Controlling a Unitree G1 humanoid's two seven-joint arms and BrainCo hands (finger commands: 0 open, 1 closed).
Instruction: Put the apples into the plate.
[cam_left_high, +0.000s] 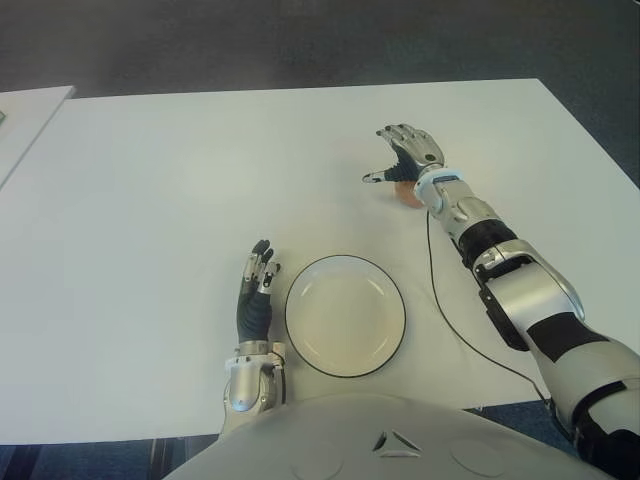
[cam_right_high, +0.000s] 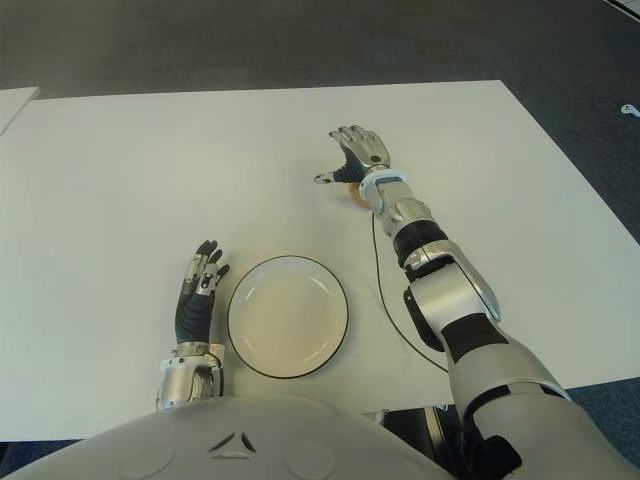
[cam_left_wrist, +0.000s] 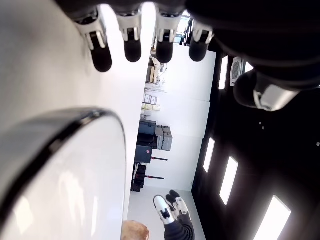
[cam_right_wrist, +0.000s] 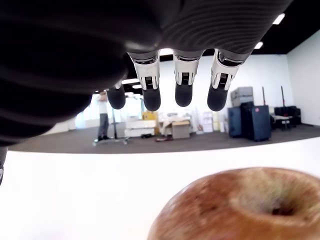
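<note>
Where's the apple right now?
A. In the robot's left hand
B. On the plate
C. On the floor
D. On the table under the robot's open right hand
D: the apple sits on the white table beneath the right hand, whose fingers are spread; the plate holds nothing.

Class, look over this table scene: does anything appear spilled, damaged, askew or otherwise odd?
Nothing stands out. The plate sits flat and empty on the table; the apple looks whole beneath the open right hand. The left hand is beside the plate's left.

No legible text, seemingly.
</note>
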